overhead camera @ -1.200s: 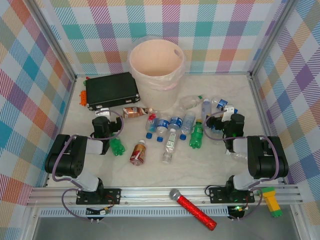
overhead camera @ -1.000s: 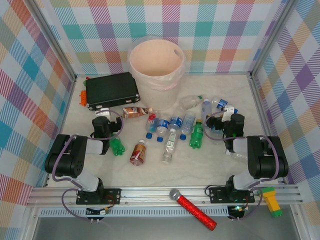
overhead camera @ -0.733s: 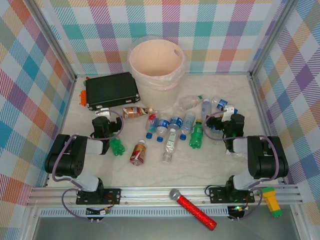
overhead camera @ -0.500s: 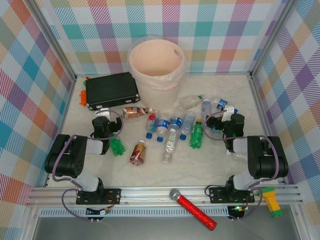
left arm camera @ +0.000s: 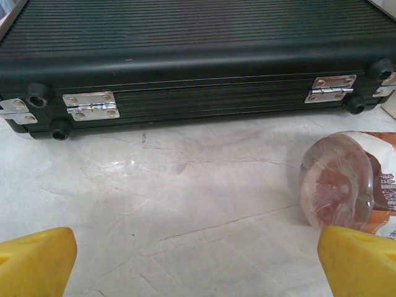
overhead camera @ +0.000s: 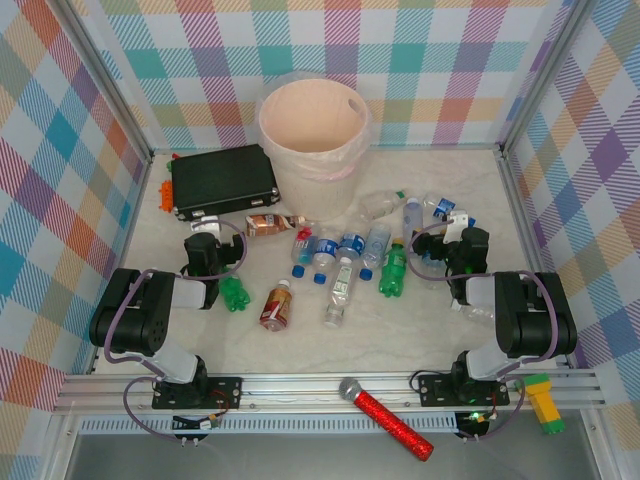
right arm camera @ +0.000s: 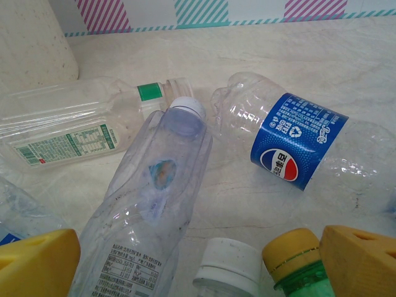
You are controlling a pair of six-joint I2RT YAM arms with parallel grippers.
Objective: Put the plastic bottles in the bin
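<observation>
- Marble-patterned counter is boxed in by checked cloth walls on the left, back and right, with a metal rail along its near edge.
- The bin stands upright at the back centre, close to the rear wall, mouth open upward.
- A black case lies flat just left of the bin. A narrow strip of counter runs between it and the left wall.
- The plastic bottles lie on their sides in a loose band in front of the bin. They run from a brown-red labelled bottle by the case's near corner to clear ones toward the right.
- A green bottle lies just beside the left arm, with a second brown-red bottle near it.
- The left end effector is spread wide, low over bare counter with nothing between its yellow fingers. It faces the case's hinged side. The brown-red labelled bottle's base sits just ahead of its right finger.
- The right end effector is also spread, low over the bottles. A crumpled clear bottle, a white cap and a yellow-capped green bottle lie between its fingers. A blue-labelled clear bottle lies beyond them.
- The widest open stretch of counter lies in front of the bottle band, between the two arm bases. The right rear corner also shows open surface.
- A red glittery microphone lies past the rail, off the counter.
</observation>
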